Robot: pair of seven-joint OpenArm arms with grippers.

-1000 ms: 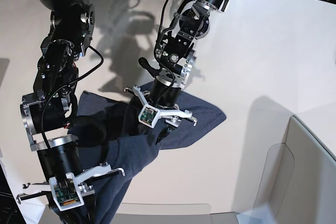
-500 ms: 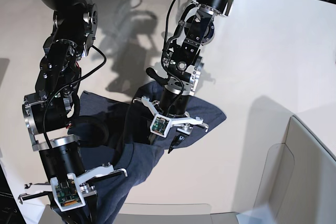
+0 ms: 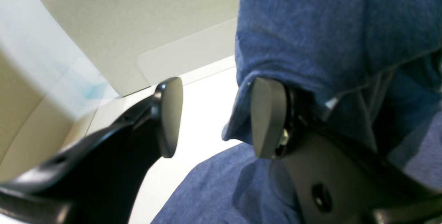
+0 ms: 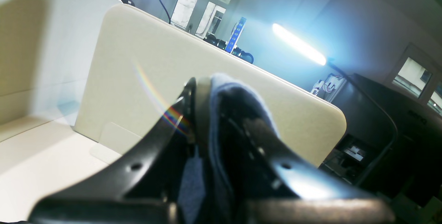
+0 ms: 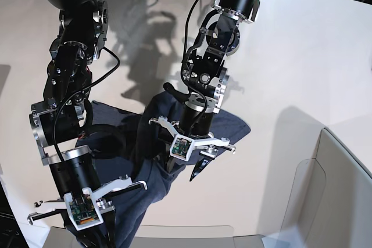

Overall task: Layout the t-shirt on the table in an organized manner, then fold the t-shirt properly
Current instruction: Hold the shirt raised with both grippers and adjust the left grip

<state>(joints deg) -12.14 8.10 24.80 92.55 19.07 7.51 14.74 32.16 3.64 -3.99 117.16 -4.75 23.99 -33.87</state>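
Note:
The navy t-shirt [image 5: 232, 125] lies crumpled on the off-white table [image 5: 290, 56], between my two arms. My left gripper [image 5: 187, 171] hangs over its near fold with the jaws apart. In the left wrist view the left gripper [image 3: 217, 117] is open, bare table shows in the gap, and the t-shirt [image 3: 310, 34] drapes against the right finger's [image 3: 267, 117] outer side. My right gripper [image 4: 203, 89] is shut on a bunch of the t-shirt [image 4: 221, 89] and holds it up at the table's near left; its fingertips are hidden in the base view.
A grey-beige bin wall [image 5: 343, 190] with a clear panel [image 5: 302, 196] stands at the near right. It also shows in the left wrist view [image 3: 121, 20] and the right wrist view [image 4: 138, 79]. The table's near edge [image 5: 192, 233] runs just below the shirt.
My left gripper has moved toward the table's near edge, along the shirt's fold. The right arm has shifted slightly, with the shirt still held.

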